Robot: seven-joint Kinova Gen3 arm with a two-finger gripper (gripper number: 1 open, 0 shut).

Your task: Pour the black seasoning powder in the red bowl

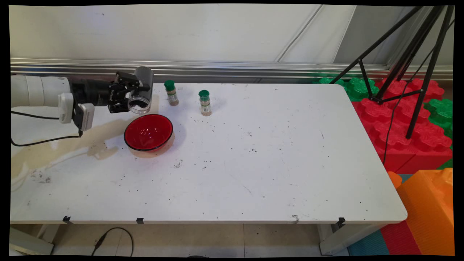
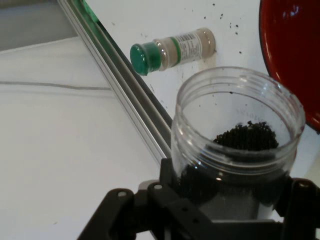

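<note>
Resting on the white table [image 1: 253,174], the red bowl [image 1: 148,132] looks empty. Just above its far rim, the gripper [image 1: 132,95] has its fingers [image 2: 300,200] clamped on a tilted clear jar [image 2: 237,145], dark granules inside. Beyond stand two green-capped spice bottles [image 1: 171,92], [image 1: 204,103].
</note>
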